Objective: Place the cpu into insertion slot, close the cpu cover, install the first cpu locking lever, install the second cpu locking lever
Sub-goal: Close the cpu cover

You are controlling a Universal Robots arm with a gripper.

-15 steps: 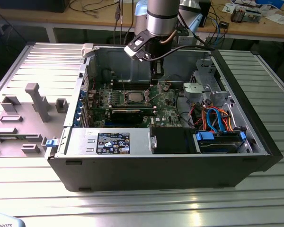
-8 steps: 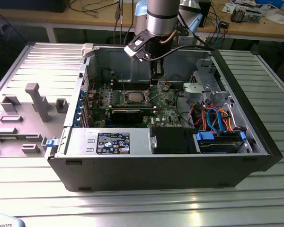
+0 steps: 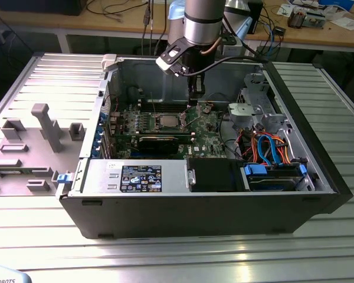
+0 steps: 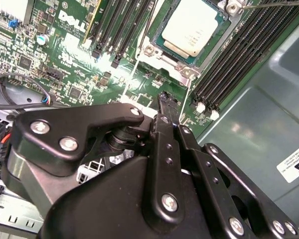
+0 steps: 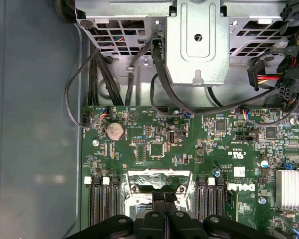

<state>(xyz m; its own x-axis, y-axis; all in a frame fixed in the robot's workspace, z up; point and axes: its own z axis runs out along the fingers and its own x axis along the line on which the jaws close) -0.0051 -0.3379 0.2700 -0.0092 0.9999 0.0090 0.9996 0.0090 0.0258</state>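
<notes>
The cpu (image 4: 192, 26), a silver-topped square chip, lies in the insertion slot (image 4: 163, 59) on the green motherboard; in the exterior view the cpu (image 3: 167, 122) sits mid-board. The silvery cpu cover (image 4: 217, 44) appears to stand open, tilted up beside the chip. A thin wire lever (image 4: 274, 4) runs past one corner of the socket. My gripper (image 4: 165, 98) hovers just beside the socket with its black fingers pressed together and nothing between them. In the first wrist view the gripper (image 5: 163, 197) overlaps the socket frame (image 5: 157, 178). In the exterior view the gripper (image 3: 196, 99) hangs to the right of the chip.
Black memory slots (image 4: 239, 55) flank the socket on both sides. A long black expansion card (image 3: 159, 141) lies in front of it. A metal drive cage (image 3: 253, 109), orange and blue cables (image 3: 271, 147) and the case walls (image 3: 301, 118) hem the board in. A grey fixture (image 3: 44, 127) stands outside.
</notes>
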